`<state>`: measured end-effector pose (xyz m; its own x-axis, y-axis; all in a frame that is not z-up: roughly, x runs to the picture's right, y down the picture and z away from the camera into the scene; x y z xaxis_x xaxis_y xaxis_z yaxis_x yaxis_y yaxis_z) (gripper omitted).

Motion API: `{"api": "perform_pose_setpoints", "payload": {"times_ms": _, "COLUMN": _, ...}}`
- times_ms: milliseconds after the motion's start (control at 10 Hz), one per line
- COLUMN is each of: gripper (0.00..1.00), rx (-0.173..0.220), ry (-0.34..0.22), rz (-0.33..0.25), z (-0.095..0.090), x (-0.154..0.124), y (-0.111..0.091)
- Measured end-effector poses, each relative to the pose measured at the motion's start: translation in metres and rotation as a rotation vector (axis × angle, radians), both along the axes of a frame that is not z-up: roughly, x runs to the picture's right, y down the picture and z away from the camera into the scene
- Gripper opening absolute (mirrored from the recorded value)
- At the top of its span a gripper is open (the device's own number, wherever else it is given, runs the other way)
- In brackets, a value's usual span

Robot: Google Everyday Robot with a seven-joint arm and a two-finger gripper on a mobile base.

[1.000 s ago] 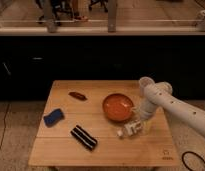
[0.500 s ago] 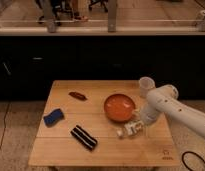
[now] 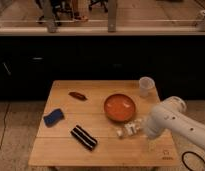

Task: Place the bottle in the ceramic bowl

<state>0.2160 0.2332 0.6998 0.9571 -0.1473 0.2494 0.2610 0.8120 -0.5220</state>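
The orange-red ceramic bowl (image 3: 119,106) sits on the wooden table (image 3: 101,148), right of centre. The small clear bottle (image 3: 127,129) with a white cap lies on its side on the table, just in front of the bowl's near right rim. My gripper (image 3: 139,126) is at the end of the white arm (image 3: 168,122) that comes in from the right. It is at the bottle's right end, well above the table.
A translucent white cup (image 3: 146,86) stands at the table's back right. A dark striped packet (image 3: 83,137) lies front centre, a blue sponge (image 3: 53,117) at the left, and a small reddish-brown item (image 3: 77,95) behind it. A black counter runs behind the table.
The arm has shifted a little to the right and forward. The bottle lies in about the same spot in front of the bowl.
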Motion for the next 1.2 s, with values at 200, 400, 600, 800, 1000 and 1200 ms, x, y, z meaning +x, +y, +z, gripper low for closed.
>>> {"api": "perform_pose_setpoints", "payload": {"times_ms": 200, "gripper": 0.8, "rx": 0.003, "ry": 0.01, "rz": 0.009, "z": -0.004, "x": 0.003, "y": 0.008}}
{"api": "perform_pose_setpoints", "payload": {"times_ms": 400, "gripper": 0.8, "rx": -0.002, "ry": 0.017, "rz": 0.016, "z": 0.008, "x": 0.007, "y": 0.007}}
{"api": "perform_pose_setpoints", "payload": {"times_ms": 600, "gripper": 0.8, "rx": -0.006, "ry": 0.028, "rz": 0.025, "z": 0.036, "x": 0.012, "y": -0.011}}
{"api": "perform_pose_setpoints", "payload": {"times_ms": 800, "gripper": 0.8, "rx": -0.011, "ry": 0.033, "rz": 0.03, "z": 0.068, "x": 0.015, "y": -0.035}}
{"api": "perform_pose_setpoints", "payload": {"times_ms": 1000, "gripper": 0.8, "rx": -0.018, "ry": 0.043, "rz": 0.038, "z": 0.094, "x": 0.021, "y": -0.049}}
{"api": "perform_pose_setpoints", "payload": {"times_ms": 1200, "gripper": 0.8, "rx": -0.021, "ry": 0.049, "rz": 0.044, "z": 0.101, "x": 0.023, "y": -0.051}}
